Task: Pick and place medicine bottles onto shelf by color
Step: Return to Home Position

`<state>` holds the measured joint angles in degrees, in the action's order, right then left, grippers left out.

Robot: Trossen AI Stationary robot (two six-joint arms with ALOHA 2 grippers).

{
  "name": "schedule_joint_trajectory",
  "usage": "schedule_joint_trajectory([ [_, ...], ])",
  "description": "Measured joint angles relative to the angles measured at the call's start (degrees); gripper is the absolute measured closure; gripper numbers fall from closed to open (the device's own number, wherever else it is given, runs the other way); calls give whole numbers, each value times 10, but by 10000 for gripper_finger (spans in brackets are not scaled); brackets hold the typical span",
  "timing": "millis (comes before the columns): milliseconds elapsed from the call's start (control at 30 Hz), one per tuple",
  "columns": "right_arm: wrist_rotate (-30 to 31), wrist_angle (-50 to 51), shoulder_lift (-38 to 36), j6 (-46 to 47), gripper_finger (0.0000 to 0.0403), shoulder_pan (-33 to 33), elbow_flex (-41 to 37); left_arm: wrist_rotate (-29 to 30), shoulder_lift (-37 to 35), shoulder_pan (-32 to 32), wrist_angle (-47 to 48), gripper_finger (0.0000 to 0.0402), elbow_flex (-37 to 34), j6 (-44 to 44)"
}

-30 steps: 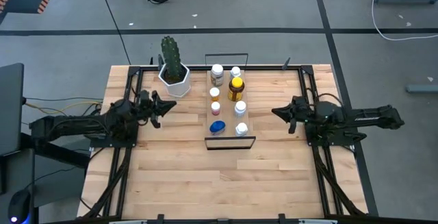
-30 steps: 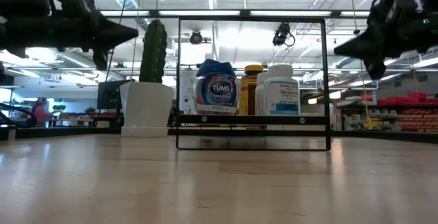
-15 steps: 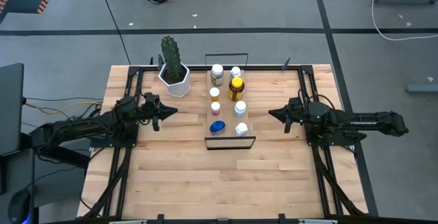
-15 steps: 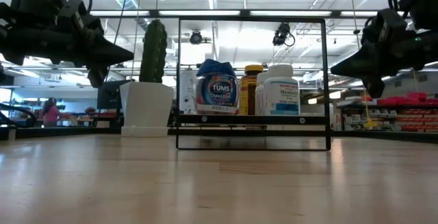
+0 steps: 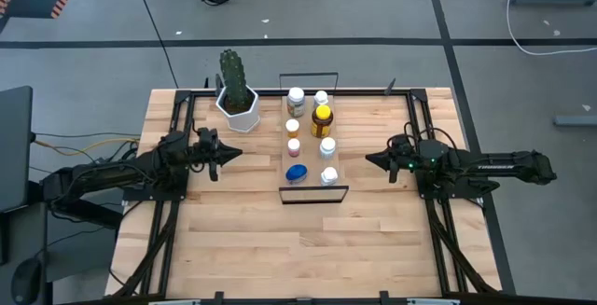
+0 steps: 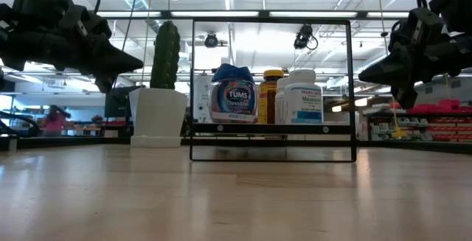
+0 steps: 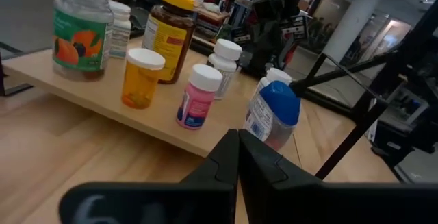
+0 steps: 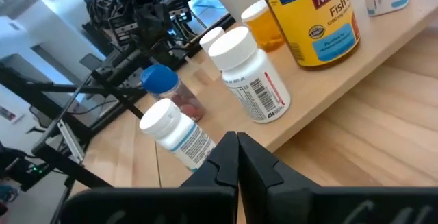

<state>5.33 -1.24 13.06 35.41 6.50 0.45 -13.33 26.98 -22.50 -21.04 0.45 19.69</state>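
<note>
Evidently with sorting done, the left gripper and right gripper hung pinched shut and empty. Between their inward-aimed fingertips lay the shelf, carrying all the medicine bottles.

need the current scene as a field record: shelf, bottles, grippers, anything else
shelf: long light-wood board with black wire end rails, between the arms
bottles on shelf: eight, in two rows, including blue-lidded bottle, large amber bottle with yellow cap, pink bottle with white cap
bottles off shelf: none seen
left gripper: shut, empty, raised left of shelf
right gripper: shut, empty, raised right of shelf
other: green cactus in white pot, by shelf's far end
</note>
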Motion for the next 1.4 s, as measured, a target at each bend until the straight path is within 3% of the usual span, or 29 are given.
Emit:
schedule_joint_trajectory([
  [400,1,2,0,23,397,0,0,0,0,0,-1,373,0,-9],
  [1400,2,2,0,23,397,0,0,1,0,0,-1,380,0,-9],
])
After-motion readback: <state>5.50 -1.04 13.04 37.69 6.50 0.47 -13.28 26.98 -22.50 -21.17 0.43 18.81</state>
